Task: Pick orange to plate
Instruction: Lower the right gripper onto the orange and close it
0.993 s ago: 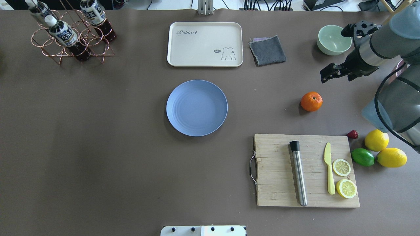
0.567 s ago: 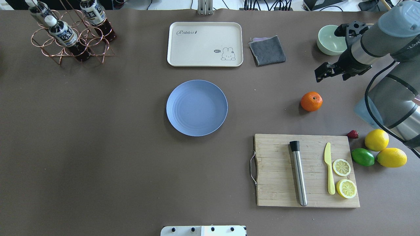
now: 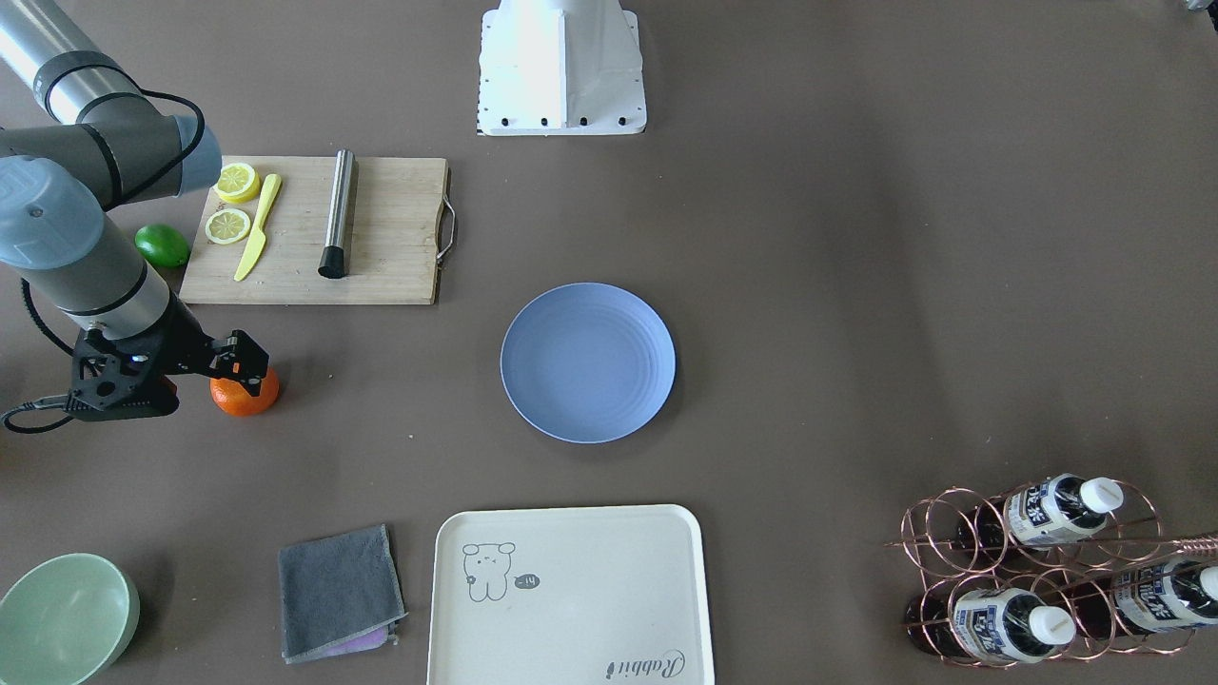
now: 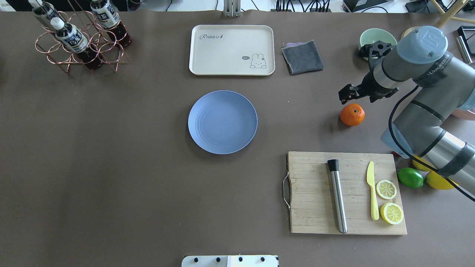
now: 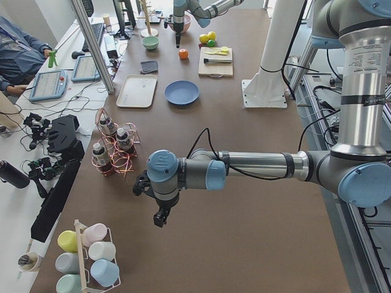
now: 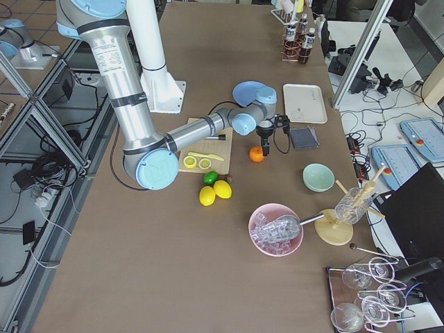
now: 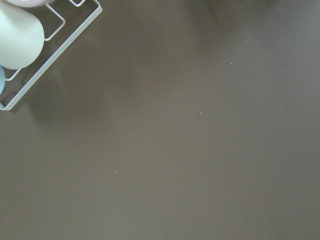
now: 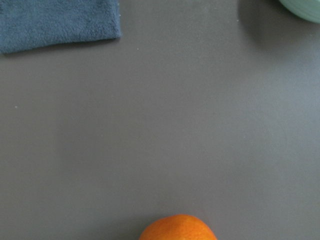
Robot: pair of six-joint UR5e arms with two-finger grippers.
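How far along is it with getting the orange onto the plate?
Nothing is finished: the orange sits on the table and the plate is bare. The right gripper hovers by the orange, jaws open. Grasping, carrying and placing remain.

Bare brown surface (image 4: 297,118) straight across from orange (image 4: 352,114) to plate (image 4: 222,122). Hemmed on the robot's side by the cutting board (image 4: 311,193) and on the far side by the grey cloth (image 4: 302,56), cream tray (image 4: 232,50) and green bowl (image 4: 371,36). Right end effector (image 4: 345,95) above and just beyond the orange. Approach from the lime (image 4: 410,177) side blocked by the right arm (image 4: 419,122).
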